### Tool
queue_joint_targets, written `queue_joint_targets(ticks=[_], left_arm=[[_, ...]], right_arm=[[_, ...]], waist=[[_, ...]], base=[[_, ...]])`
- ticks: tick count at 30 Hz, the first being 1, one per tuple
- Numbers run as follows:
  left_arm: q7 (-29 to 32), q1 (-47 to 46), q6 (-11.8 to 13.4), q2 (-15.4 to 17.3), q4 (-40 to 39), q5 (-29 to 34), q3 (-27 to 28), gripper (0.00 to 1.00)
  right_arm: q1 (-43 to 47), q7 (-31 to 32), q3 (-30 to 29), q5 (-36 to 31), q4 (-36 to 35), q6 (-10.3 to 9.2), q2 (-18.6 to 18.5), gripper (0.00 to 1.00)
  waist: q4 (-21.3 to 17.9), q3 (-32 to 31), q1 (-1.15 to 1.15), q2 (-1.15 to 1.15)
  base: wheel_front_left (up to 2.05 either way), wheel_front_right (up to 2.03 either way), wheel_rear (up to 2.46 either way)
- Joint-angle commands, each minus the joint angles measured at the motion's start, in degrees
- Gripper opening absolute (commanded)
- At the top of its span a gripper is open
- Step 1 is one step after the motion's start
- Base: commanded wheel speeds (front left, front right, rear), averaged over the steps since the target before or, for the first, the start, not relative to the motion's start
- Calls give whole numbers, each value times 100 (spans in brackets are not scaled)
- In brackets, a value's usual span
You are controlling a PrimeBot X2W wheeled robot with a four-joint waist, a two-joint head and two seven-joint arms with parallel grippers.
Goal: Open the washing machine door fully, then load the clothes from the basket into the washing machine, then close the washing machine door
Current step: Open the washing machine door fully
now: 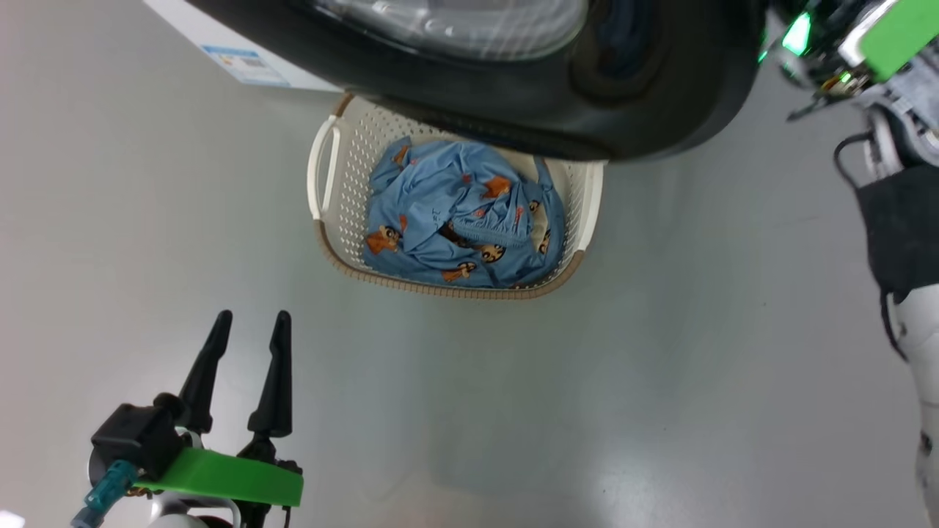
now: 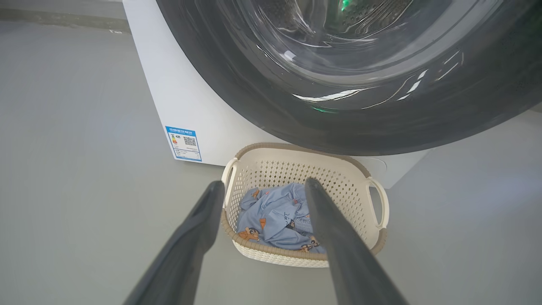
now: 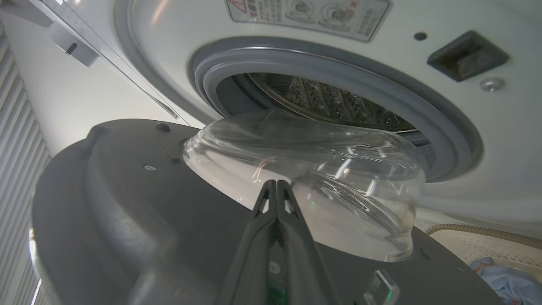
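The washing machine door (image 1: 587, 110) stands swung out, its black ring hanging over the far side of the basket (image 1: 326, 158). Blue clothes (image 1: 462, 213) with orange figures fill the basket. My left gripper (image 1: 251, 323) is open and empty above the floor, short of the basket (image 2: 296, 149) and pointing at the clothes (image 2: 275, 216). My right gripper (image 3: 276, 184) is shut and empty, its tips against the door's grey inner face (image 3: 127, 203) at the edge of the glass dome (image 3: 338, 178). Behind it show the washing machine's gasket (image 3: 338, 70) and steel drum (image 3: 322, 97).
The white machine body (image 2: 190, 97) with its blue label (image 2: 183, 143) stands right behind the basket. Grey floor (image 1: 587, 403) lies all around. My right arm (image 1: 902, 220) comes down the right edge of the head view.
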Motion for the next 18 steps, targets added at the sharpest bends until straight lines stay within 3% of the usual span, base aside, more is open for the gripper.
queue_joint_targets(ticks=[1, 18], left_arm=[[-37, 46, 24, 108, -79, -16, 229, 100], [-37, 291, -24, 108, 63, 38, 473, 100]], right_arm=[[186, 91, 152, 43, -208, 10, 221, 0], [1305, 331, 715, 121, -497, 10, 741, 0]], waist=[[-78, -117, 0, 0], [-429, -1061, 0, 0]], base=[[0, 0, 0], [0, 0, 0]])
